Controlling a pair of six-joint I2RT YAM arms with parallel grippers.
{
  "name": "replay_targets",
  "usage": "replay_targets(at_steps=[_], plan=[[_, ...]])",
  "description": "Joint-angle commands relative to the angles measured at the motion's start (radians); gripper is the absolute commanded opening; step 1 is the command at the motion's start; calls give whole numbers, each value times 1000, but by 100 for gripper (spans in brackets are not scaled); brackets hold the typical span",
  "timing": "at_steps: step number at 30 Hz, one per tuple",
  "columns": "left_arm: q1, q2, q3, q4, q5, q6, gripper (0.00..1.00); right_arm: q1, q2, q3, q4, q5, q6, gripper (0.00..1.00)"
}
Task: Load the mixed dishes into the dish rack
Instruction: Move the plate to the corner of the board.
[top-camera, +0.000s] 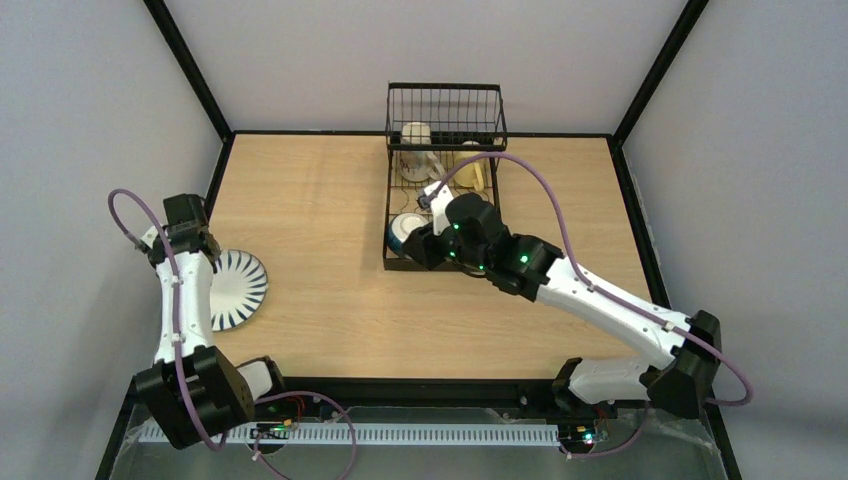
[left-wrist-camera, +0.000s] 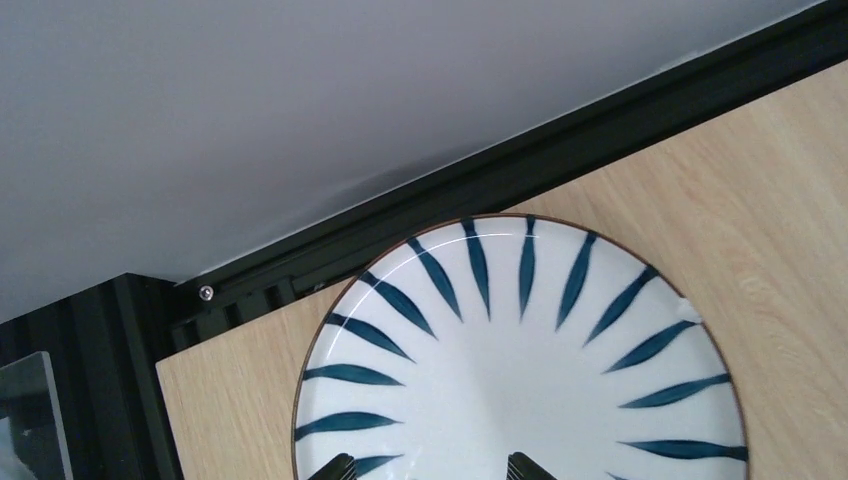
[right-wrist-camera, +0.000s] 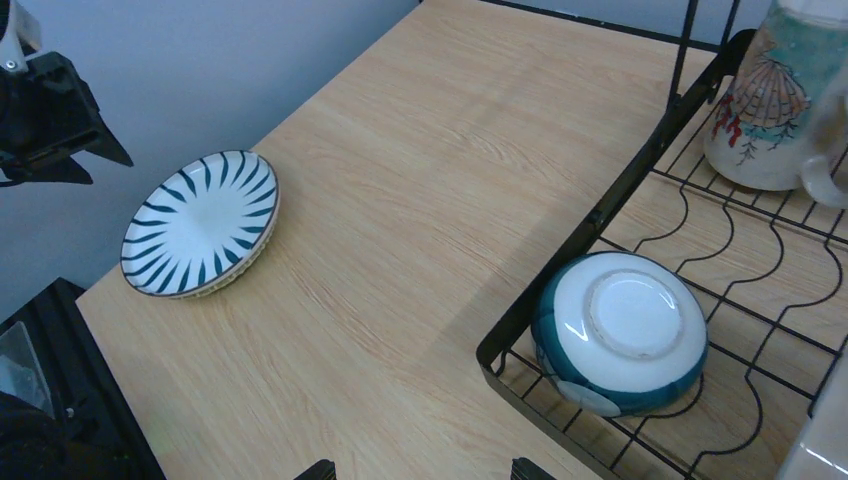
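Far left: the left gripper (left-wrist-camera: 430, 470) hangs directly over the striped plate (left-wrist-camera: 520, 370), its fingers apart and holding nothing. The plate lies flat on the table (top-camera: 320, 220), close to the left edge and well apart from the dish rack (top-camera: 445, 100). In the wrist view the two tips frame the near part of the plate. We read that as lining up for a rim pick; a flat plate gives little to grab except its edge.

Centre: bare wood between the plate and the rack.

Right: the blue bowl (right-wrist-camera: 620, 330) sits upside down in the rack's front left corner, on the lower wire floor. We take it that the foot is up so water can drain. A shell-print mug (right-wrist-camera: 770, 90) stands upright farther back on the same floor, and a yellowish mug (top-camera: 472, 170) sits beside it.

The right gripper (right-wrist-camera: 422, 472) hovers high above that front corner, not touching the bowl. Its fingers are spread wide and hold nothing. We judge the bowl placed.

The striped plate is not yet loaded. We cannot tell from here which slot suits it.
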Motion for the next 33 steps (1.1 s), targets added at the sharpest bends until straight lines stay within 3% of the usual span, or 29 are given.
replay_targets(at_steps=[1,5,14,33], plan=[[58,34,-35,74,42,93,86,5,-60,-54,-29,33,12,99],[111,96,-25,103,108,122,85,4,-87,-85,-31,45,16,100],[190,185,-12,157,109,171,88,4,-78,-84,-36,66,-4,100],[464,247,-94,272,192,60,87,5,-18,-77,6,49,-26,100]])
